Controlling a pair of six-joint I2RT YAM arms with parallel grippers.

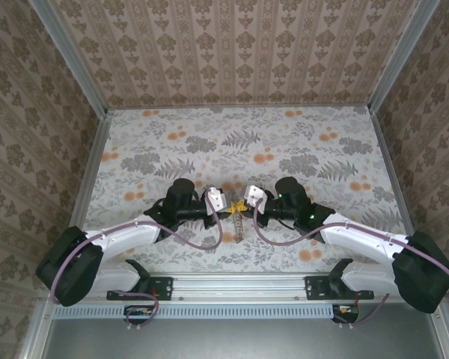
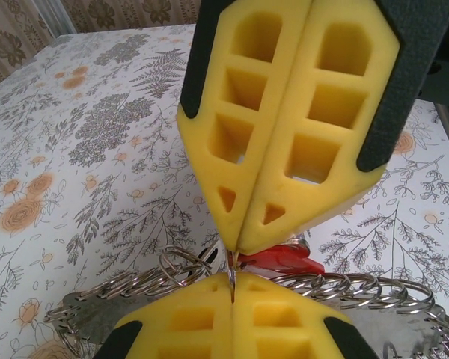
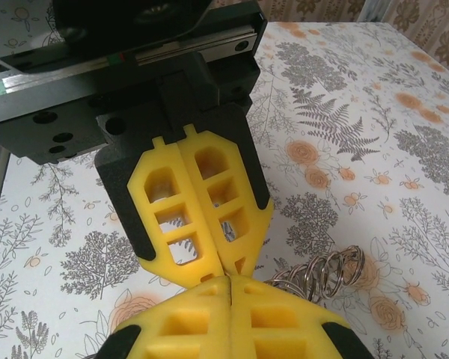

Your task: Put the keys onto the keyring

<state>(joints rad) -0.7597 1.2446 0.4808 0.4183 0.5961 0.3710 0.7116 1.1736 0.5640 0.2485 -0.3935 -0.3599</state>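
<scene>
The keyring [image 2: 359,288] is pinched by the left gripper [image 2: 232,295], the right gripper [image 2: 239,243] pressed shut beside the red key [image 2: 284,259]. Misaligned — the key could be knocked loose.

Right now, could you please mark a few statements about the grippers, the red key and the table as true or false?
1. The left gripper and the right gripper are both shut. True.
2. The two grippers meet tip to tip. True.
3. The red key head lies at the far edge of the table. False: it sits right at the fingertips, beside the metal loops of the keyring.
4. The table is plain white. False: it bears a floral print.
</scene>
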